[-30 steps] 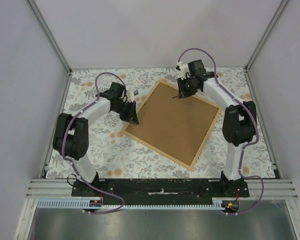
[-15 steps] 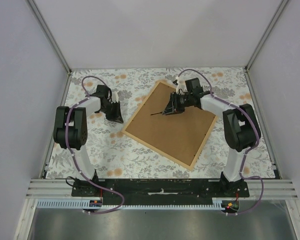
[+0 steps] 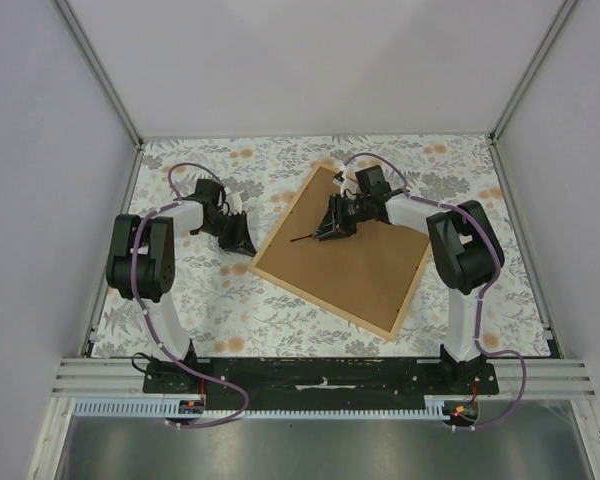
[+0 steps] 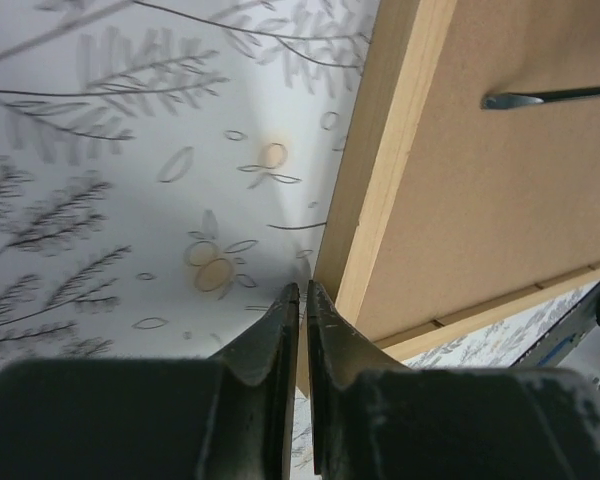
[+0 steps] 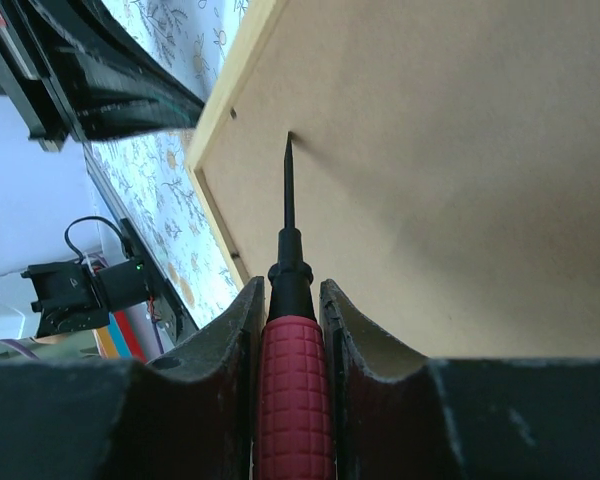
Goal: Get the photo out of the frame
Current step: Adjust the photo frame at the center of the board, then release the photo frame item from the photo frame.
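The frame [image 3: 365,270] lies back side up on the flowered cloth, showing its brown board [image 5: 460,150] and light-tan wooden strips [image 4: 390,170]. The photo is hidden under the board. My right gripper [image 3: 332,226] is over the board's upper left part, shut on a red-handled screwdriver [image 5: 292,380]. The thin black shaft [image 5: 288,190] points at the board near the left strip and also shows in the left wrist view [image 4: 550,97]. My left gripper [image 4: 302,292] is shut and empty, low on the cloth, its tips at the outer edge of the frame's left corner [image 3: 255,260].
The flowered cloth [image 3: 230,310] covers the table, with grey walls around it. The arm bases and a black rail [image 3: 320,378] run along the near edge. The right arm's purple cable [image 3: 380,160] loops above the frame's far corner.
My right gripper has moved left and down over the board with the screwdriver. My left gripper drew back from the frame's left corner, then returned beside it. The frame has turned slightly.
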Robot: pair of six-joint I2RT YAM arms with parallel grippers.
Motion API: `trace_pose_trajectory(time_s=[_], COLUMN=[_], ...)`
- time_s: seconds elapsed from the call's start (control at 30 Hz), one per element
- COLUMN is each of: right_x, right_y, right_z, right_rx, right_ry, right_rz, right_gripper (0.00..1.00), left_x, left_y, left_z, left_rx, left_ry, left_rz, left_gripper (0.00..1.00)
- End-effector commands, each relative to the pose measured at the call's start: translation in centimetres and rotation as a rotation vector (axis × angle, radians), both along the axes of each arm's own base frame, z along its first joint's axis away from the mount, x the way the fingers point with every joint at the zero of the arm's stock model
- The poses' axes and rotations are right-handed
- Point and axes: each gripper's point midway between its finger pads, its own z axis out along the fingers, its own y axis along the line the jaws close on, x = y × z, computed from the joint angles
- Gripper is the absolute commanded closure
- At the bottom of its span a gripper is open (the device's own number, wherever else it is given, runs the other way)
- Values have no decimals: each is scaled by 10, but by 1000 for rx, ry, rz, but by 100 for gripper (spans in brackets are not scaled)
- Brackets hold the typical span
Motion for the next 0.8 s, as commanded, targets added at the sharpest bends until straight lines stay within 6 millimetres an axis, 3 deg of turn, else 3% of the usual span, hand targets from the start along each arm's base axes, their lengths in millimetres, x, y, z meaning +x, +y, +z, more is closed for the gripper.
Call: trace_pose_trajectory(time_s=[0.0,0.23,0.53,0.77], right_x=[0,-11,-36,-40], right_y=[6,10,10,13], right_z=[0,-9,7,9], right_rx=[-3,-11,64,100], right_ry=[-24,-21,-29,17], right_rz=[-4,45,184,194], right_gripper=[100,100,100,100], left_x=[-35,-39,-14,-2], left_y=[-31,-46,-46,-48], left_z=[-2,5,18,24], left_rx=[-62,-88,-77,-75], left_ry=[50,29,-20,-48], left_rz=[-108,-137,-135,-135], left_gripper=[86,85,86,85])
